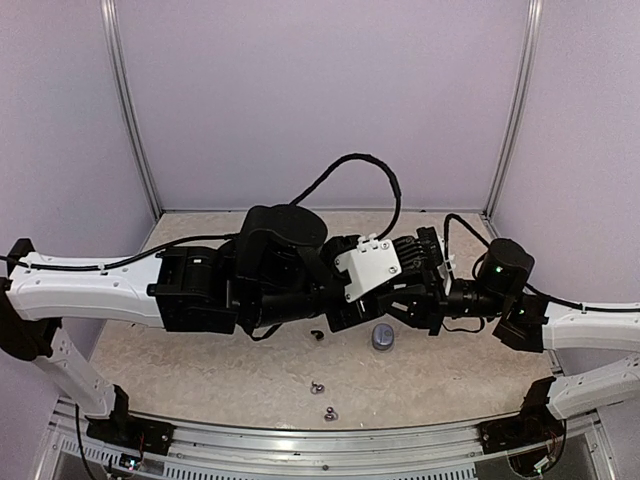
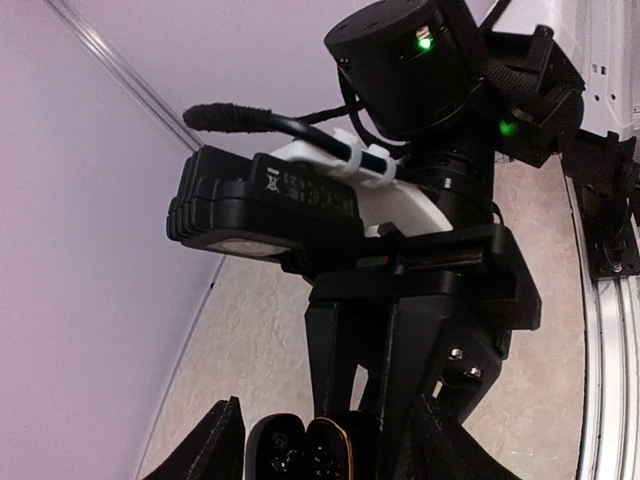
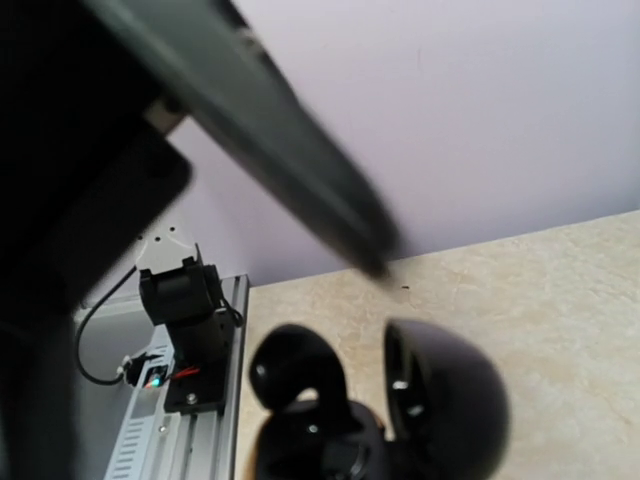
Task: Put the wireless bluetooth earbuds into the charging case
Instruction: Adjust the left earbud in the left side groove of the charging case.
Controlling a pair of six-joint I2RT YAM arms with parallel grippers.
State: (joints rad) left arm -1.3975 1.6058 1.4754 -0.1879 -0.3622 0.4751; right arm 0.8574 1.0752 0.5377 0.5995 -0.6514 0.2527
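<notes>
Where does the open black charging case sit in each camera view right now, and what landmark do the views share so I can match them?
Top external: not visible; the meeting arms cover it.
Left wrist: black charging case at the bottom edge, left of centre, open.
Right wrist: bottom centre, open.
Shared landmark: aluminium rail, along the bottom in top external, right edge in left wrist, lower left in right wrist.

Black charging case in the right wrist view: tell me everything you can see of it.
The black charging case looks like glossy, rounded hard plastic, its two halves swung open. It hangs above the beige table, low in the frame, apparently gripped by the shut right claw. The left wrist view shows it between the fingers of the open left claw. Contents too dark to tell.
</notes>
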